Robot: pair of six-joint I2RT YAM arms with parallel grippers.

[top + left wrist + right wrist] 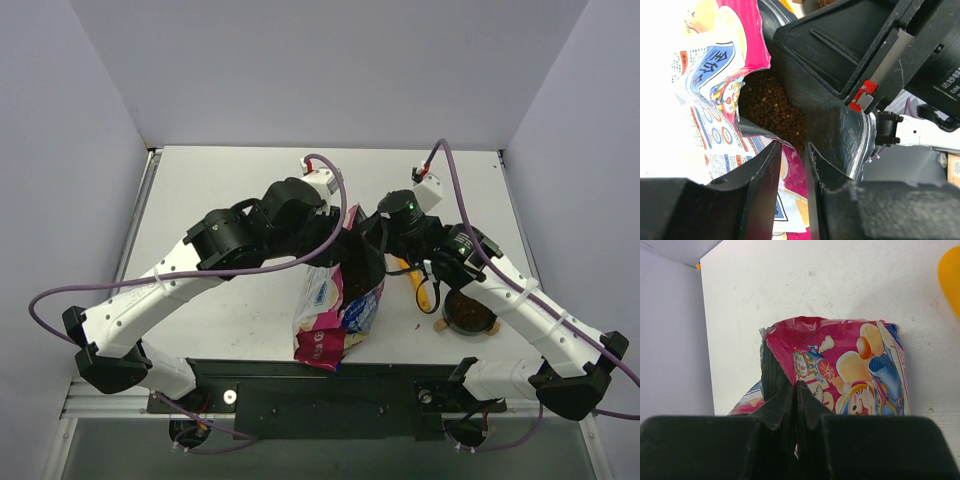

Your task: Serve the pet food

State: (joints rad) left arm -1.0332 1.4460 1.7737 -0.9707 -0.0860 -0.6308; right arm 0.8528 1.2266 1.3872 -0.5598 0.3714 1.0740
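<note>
The pink-and-blue printed bag [335,318] stands open at the table's near middle. Both grippers hold its top rim from opposite sides. In the left wrist view, dark-brown pet food [771,106] fills the inside of the bag [715,100]. My left gripper [793,150] has its jaws nearly together with the bag's wall between them; from above it sits at the bag's mouth [347,240]. My right gripper [796,386] is pinched shut on the bag's pink rim [840,355], and from above it comes in from the right [372,248].
A black round bowl [447,305] holding brown kibble sits right of the bag, under the right forearm. A yellow scoop [422,288] lies between bag and bowl; it also shows in the right wrist view [950,275]. White walls enclose the table.
</note>
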